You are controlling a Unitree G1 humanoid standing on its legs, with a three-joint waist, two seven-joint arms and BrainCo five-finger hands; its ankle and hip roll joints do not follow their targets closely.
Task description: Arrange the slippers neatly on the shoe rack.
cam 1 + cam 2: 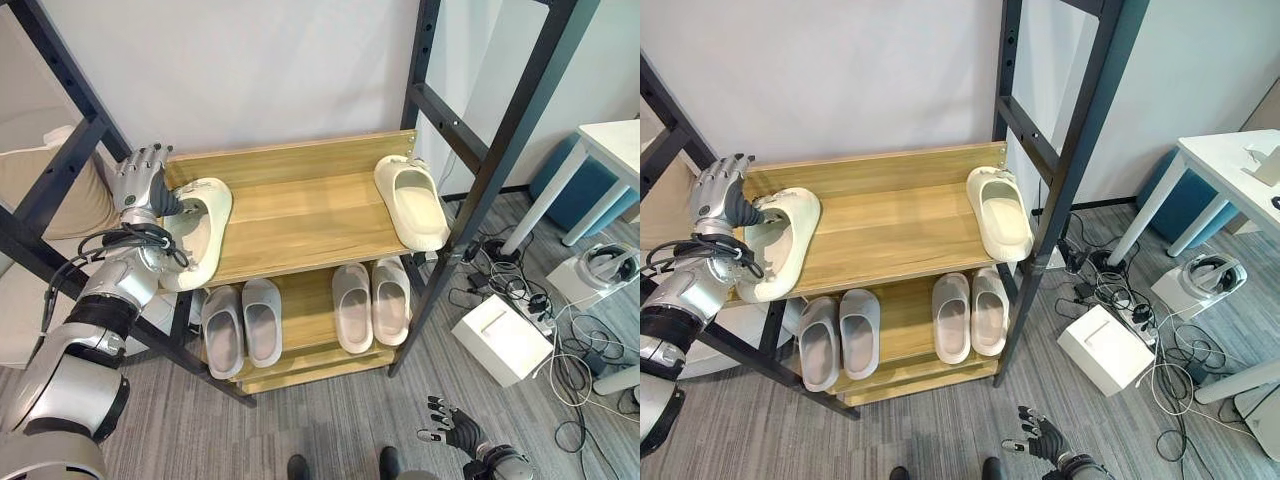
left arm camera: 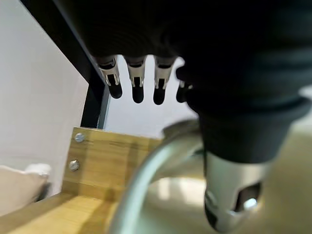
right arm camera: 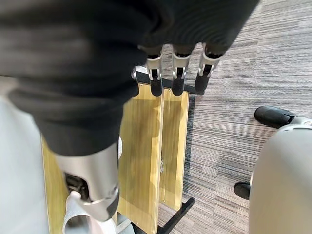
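so, from the hands outward:
left robot hand [image 1: 143, 183]: raised at the left end of the top shelf, its thumb hooked into the opening of a cream slipper while the fingers stand straight above the slipper's rim; it does not yet pinch that slipper at the heel edge.
first slipper [image 1: 196, 232]: cream, lying along the left end of the top shelf [image 1: 300, 215], its outer side inside the shelf's left edge.
right robot hand [image 1: 452, 430]: low in front of the rack, above the grey carpet [image 1: 330, 420], fingers loosely spread and grasping nothing.
second cream slipper [image 1: 411, 201]: on the right end of the top shelf, well apart from the first one, sole down, toe toward the wall.
lower shelf [image 1: 305, 305]: carries four grey slippers in two pairs; the left pair [image 1: 243, 325] sits side by side, the right pair [image 1: 371, 304] likewise, with a gap of bare wood between the pairs.
shoe rack frame [image 1: 505, 140]: black metal uprights and slanted braces on both sides of the wooden shelves.
white box [image 1: 501, 339]: on the carpet just right of the rack, among tangled cables.
white table [image 1: 612, 147]: at the far right, near the wall.
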